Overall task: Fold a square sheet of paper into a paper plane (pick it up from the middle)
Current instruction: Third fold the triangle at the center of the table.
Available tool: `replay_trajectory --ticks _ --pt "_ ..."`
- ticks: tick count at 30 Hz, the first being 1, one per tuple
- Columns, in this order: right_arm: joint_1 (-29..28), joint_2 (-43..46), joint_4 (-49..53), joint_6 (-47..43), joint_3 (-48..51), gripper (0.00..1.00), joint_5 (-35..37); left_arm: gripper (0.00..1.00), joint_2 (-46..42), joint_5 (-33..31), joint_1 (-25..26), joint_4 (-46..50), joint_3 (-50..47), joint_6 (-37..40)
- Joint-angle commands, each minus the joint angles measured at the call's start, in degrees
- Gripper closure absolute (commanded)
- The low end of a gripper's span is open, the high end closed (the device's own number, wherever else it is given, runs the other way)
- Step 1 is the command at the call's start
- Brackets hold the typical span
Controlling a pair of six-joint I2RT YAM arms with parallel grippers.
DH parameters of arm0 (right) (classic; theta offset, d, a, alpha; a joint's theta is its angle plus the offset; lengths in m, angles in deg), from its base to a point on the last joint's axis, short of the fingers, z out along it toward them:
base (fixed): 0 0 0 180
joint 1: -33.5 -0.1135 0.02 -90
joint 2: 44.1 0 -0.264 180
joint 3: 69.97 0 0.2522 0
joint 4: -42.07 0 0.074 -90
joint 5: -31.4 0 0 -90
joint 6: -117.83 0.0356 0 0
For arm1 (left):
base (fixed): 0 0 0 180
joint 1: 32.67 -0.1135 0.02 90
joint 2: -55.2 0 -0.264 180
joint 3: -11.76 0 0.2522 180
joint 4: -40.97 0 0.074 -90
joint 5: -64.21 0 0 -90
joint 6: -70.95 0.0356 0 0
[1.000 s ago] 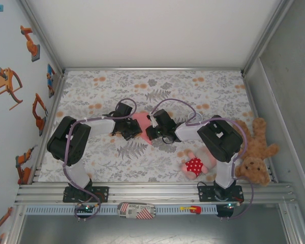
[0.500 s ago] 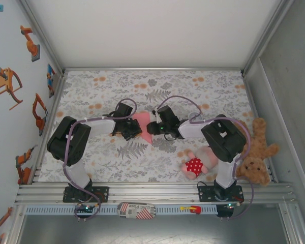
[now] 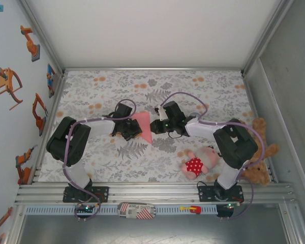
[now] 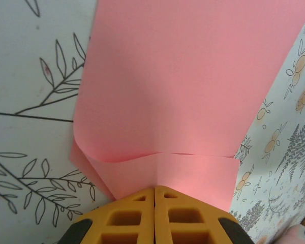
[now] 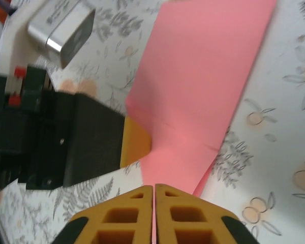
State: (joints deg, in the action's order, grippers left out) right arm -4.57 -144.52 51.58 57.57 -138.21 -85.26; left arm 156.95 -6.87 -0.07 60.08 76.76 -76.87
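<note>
Paper, one folded pink sheet, is clamped by one claw, the left claw.

Paper: plain salmon-pink. Desk: white, grey fern and orange blossom print. Plush doll: pink, red white-dotted dress. Teddy bear: brown.

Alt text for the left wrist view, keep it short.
The left gripper, shut, pinches the near edge of the folded pink sheet of paper, one layer curling over another. A floral table cover lies beneath.
</note>
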Motion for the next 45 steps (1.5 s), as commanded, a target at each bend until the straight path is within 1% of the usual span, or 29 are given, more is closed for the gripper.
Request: replay_trajectory --ticks 1,6,16,21,27,45 --pt "-1.2 -1.5 2.6 -0.4 -1.2 0.95 -5.2 0.92 1.6 -4.0 0.1 3.4 -2.1 -0.8" --pt "-3.4 -4.1 3.9 -0.3 -3.8 1.00 -5.7 0.92 1.7 -3.5 0.0 3.5 -1.9 -0.6" --pt "-4.5 -8.8 7.5 -0.2 -8.2 1.00 -3.2 0.92 1.9 -2.8 0.1 3.7 -1.8 -0.6" --pt "-4.6 -10.3 9.6 -1.1 -9.6 1.00 -3.5 0.92 2.1 -2.7 0.0 3.8 -1.6 -0.6" --pt "-4.7 -11.3 11.4 -2.3 -10.1 1.00 -3.8 0.92 2.2 -2.1 0.0 2.7 -1.8 -0.6" --pt "-4.7 -11.9 15.4 -5.5 -9.8 1.00 -0.9 0.92 3.2 -3.1 -0.1 4.0 -1.9 -0.4"
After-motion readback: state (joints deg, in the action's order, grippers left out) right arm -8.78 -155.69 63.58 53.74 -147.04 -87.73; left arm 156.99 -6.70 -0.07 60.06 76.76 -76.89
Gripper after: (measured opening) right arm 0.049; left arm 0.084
